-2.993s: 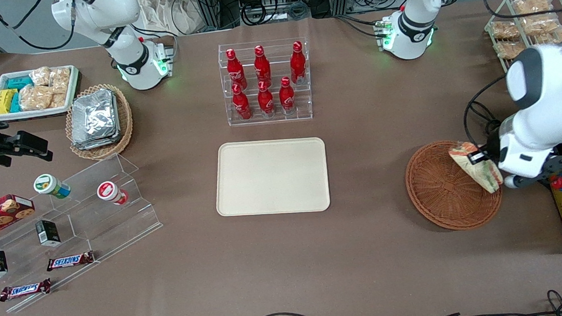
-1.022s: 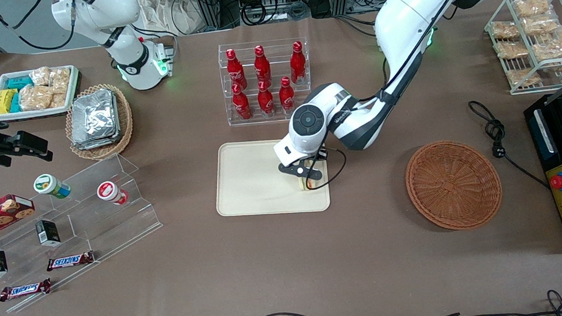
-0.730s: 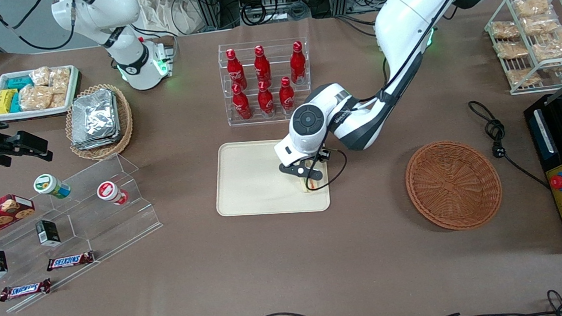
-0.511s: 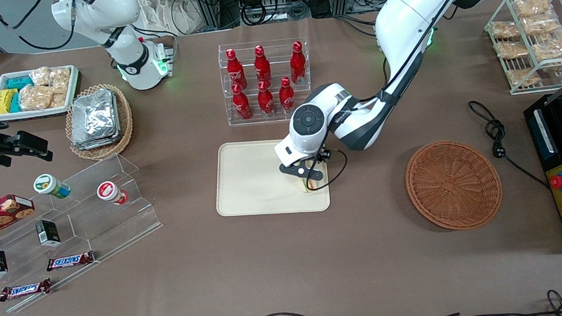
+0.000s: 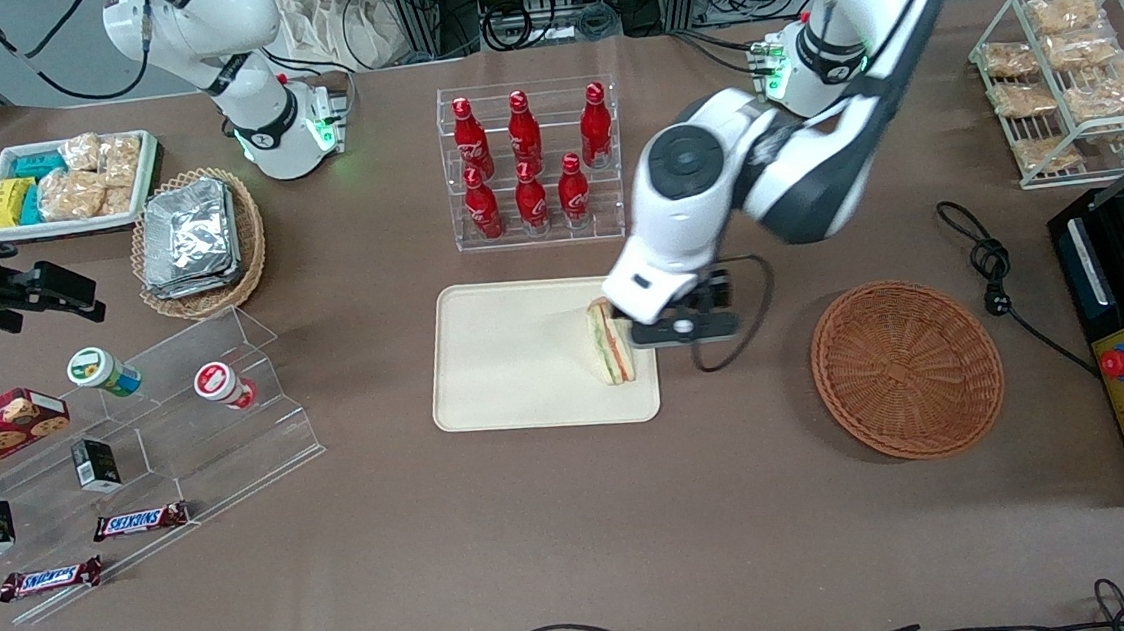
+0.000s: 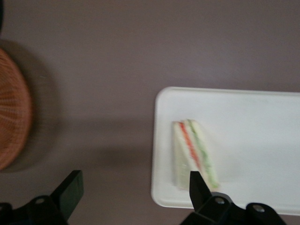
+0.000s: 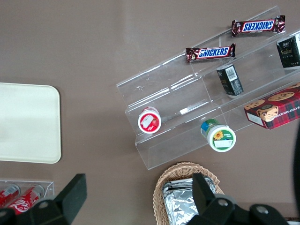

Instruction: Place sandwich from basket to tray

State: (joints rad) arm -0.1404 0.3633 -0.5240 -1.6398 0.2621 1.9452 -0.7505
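Observation:
The sandwich [image 5: 610, 344] lies on the cream tray [image 5: 515, 359], near the tray's edge toward the working arm's end; its red and green layers show. It also shows in the left wrist view [image 6: 193, 153] on the tray [image 6: 253, 140]. My left gripper [image 5: 686, 331] is open and empty, raised above the table beside the tray, between sandwich and basket. In the wrist view the gripper [image 6: 133, 185] has its fingers [image 6: 71, 188] wide apart, one over bare table and the other over the tray's edge. The reddish-brown basket [image 5: 907, 367] holds nothing and shows in part in the wrist view [image 6: 14, 122].
A clear rack of red bottles [image 5: 530, 163] stands farther from the camera than the tray. A wire rack of snack packets [image 5: 1064, 65] and a black box with cable [image 5: 983, 252] lie toward the working arm's end. An acrylic shelf [image 5: 160, 427] and tan foil basket [image 5: 198, 242] lie toward the parked arm's end.
The gripper let go of the sandwich on the tray, rose and moved off toward the basket. The sandwich, earlier mostly hidden under the gripper, now lies in plain sight.

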